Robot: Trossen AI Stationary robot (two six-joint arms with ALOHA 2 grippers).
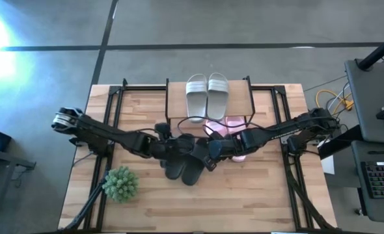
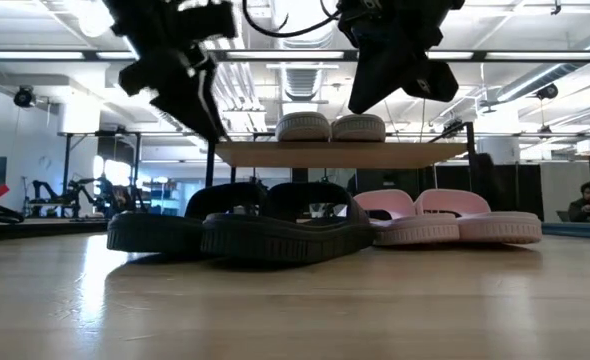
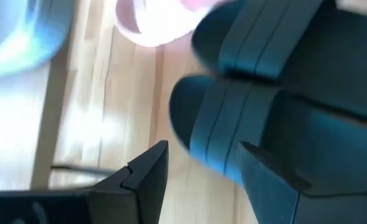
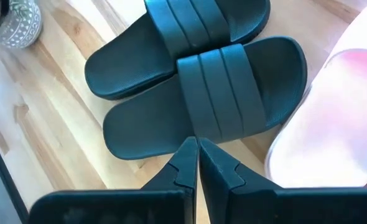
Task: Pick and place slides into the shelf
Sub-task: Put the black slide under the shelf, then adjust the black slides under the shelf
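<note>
A: Two black slides [image 1: 182,168] left on the worktop [image 1: 244,201], side by side just in front of the shelf [image 1: 176,97]. White pair [image 1: 207,95] sits on the shelf board, pink pair [image 2: 445,220] under it at floor level of the rack.

B: Which arm's closer?

A: Both hang right over the black pair. Left gripper [image 1: 169,148] is above the far-left end, right gripper [image 1: 213,151] above the side next to the pink ones. Low view shows both clear of the straps, not touching.

B: Long axis?

A: Soles run roughly toward/away from the shelf, slightly slanted, toes pointing to the shelf. From the right wrist cam, the nearer black slide [image 4: 208,99] lies across the finger line, strap straight ahead of the tips.

B: Fingers?

A: Right fingers [image 4: 183,168] pressed together, nothing between them. Left fingers [image 3: 149,168] partly open, one tip by the edge of a black slide [image 3: 246,143], holding nothing.

B: So?

A: My guess: left is better set for a grab; right would need to spread before closing on a strap.
</note>
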